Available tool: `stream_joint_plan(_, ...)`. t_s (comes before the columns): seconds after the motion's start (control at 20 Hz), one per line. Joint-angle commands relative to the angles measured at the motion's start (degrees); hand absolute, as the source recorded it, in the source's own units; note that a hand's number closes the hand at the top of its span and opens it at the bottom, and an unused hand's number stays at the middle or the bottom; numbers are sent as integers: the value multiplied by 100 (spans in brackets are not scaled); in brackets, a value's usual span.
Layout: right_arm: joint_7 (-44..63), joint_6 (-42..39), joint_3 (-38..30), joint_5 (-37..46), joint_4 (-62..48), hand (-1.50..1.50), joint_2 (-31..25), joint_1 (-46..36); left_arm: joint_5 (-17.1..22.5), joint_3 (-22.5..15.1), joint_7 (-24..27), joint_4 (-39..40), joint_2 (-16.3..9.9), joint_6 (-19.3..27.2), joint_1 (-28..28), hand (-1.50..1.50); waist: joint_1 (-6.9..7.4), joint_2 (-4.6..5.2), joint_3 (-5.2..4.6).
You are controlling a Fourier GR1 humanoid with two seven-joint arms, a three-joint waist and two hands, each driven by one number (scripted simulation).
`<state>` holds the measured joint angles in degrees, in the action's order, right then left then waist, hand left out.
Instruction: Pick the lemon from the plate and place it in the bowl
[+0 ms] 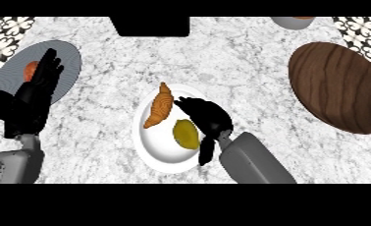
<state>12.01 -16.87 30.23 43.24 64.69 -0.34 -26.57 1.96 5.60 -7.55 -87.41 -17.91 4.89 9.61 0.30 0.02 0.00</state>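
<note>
**Right hand poised beside the lemon on the white plate**

The lemon (186,133) lies on the white plate (163,158), just to the left of the right hand (210,117) and close under its fingers (190,104), which reach out over the plate from the right. The fingers are slightly bent but spread, not wrapped round the fruit; the thumb (206,151) hangs down on the lemon's right side, so the lemon sits in the gap between thumb and fingers without being clasped. Whether any fingertip touches the lemon cannot be told.

A croissant (159,106) lies on the same plate, beyond the fingertips to their left, tilted and apart from the lemon.

The brown wooden bowl (334,86) stands well to the right of the right hand, at the counter's (232,58) right edge.

The left hand (38,88) rests at the view's left, fingers straight and pointing up, lying over a grey plate (69,58). A small orange-red item (31,70) shows on that plate just left of those fingers, partly hidden.
</note>
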Motion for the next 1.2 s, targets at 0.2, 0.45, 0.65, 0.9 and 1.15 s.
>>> stream_joint_plan(0.2, 425, 49, 650, -1072, -250, 150, 33, -426, -161, 57, -140, 11, 153, -22, 152, 0, 18, 2, 1)
stream_joint_plan(0.45, -415, 634, 726, -1020, -1092, 150, 33, -728, 22, 264, -346, -159, 39, -268, 143, 0, 31, 3, 1)
stream_joint_plan(0.65, -743, 1018, 879, -1074, -1326, 150, 33, -659, -320, 78, -57, 49, 311, -71, 179, 0, 12, 5, 1)
stream_joint_plan(0.9, 659, 1610, 57, -1133, -2010, 150, -401, -1039, -137, 151, -71, -181, 255, -192, -125, 0, -49, 7, -4)
stream_joint_plan(1.15, 2231, 2262, -877, -1017, -2820, 150, -1107, -1773, -171, 173, 35, -242, 158, -259, -248, 0, 94, 38, -8)
